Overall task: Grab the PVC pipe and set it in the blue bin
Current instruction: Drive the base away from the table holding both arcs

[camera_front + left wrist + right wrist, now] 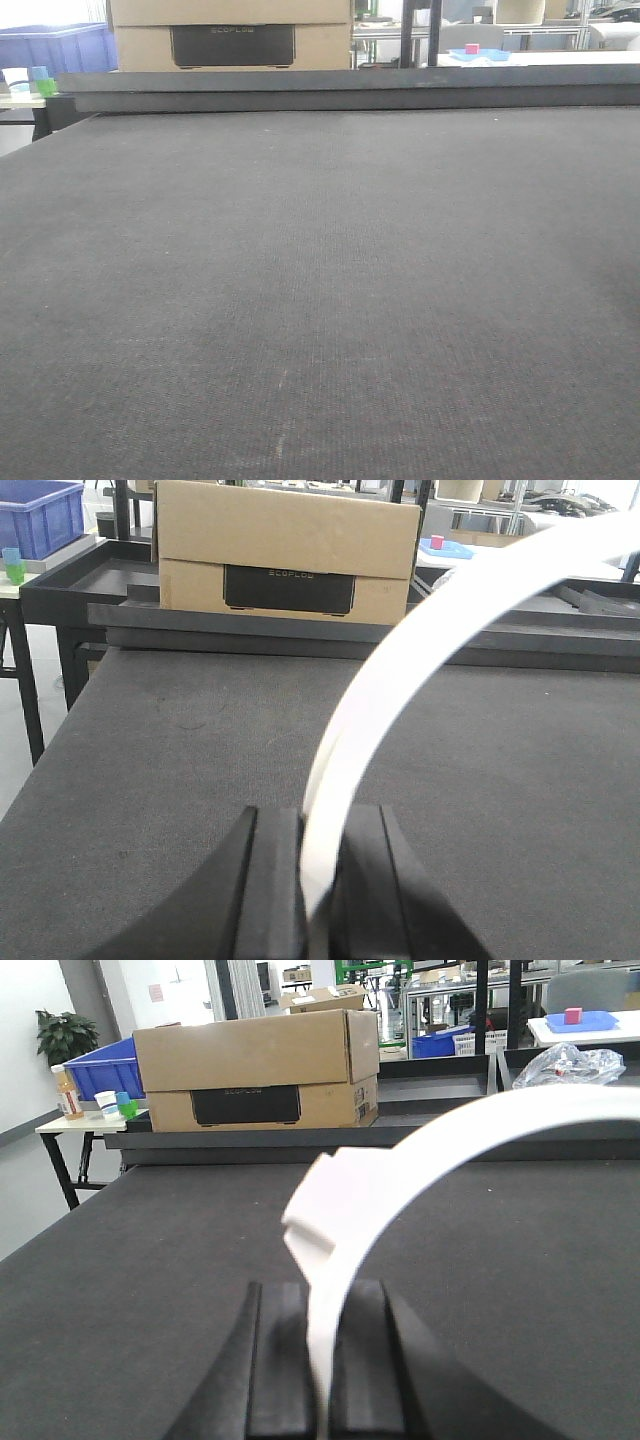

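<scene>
No round PVC pipe shows in any view. In the left wrist view my left gripper (318, 880) is shut on a flat, white, curved strip (400, 650) that arcs up and to the right. In the right wrist view my right gripper (323, 1360) is shut on a similar white curved strip (400, 1175) with a notched step on it. I cannot tell whether these strips belong to a pipe. A blue bin (40, 515) stands on a side table at the far left; it also shows in the right wrist view (100, 1065) and the front view (55, 48). The front view shows neither gripper.
A dark grey felt table (320, 300) fills the front view. A cardboard box (285, 550) stands behind its far edge, also in the right wrist view (255, 1065). Cups and a bottle (68, 1092) stand by the bin. A crumpled plastic bag (565, 1060) lies at the back right.
</scene>
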Robot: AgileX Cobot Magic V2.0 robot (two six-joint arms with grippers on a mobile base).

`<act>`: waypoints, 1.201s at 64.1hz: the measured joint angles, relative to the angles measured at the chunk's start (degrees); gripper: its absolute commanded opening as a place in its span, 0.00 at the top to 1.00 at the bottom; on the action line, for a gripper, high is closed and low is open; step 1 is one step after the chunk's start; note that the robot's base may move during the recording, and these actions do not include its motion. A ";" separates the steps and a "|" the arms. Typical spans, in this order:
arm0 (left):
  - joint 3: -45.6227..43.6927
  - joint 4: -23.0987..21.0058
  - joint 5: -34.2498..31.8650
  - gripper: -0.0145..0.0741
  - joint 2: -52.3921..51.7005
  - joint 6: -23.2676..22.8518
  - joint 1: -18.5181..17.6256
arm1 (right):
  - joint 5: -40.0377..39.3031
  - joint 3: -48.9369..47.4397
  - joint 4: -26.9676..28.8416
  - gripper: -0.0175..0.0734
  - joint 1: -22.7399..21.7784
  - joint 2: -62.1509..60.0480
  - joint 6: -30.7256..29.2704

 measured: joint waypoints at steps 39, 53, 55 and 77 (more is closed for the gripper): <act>0.00 0.00 0.00 0.96 0.00 0.00 0.00 | 0.00 0.00 0.00 0.99 0.00 0.00 0.00; 0.00 0.19 0.00 0.96 -0.04 0.00 0.00 | 0.00 0.00 0.00 0.99 0.00 0.00 0.00; 0.00 0.19 0.00 0.96 -0.04 0.00 0.00 | 0.00 0.00 0.00 0.99 0.00 0.00 0.00; 0.00 0.19 0.00 0.96 -0.04 0.00 0.00 | 0.00 0.00 0.00 0.99 0.00 0.00 0.00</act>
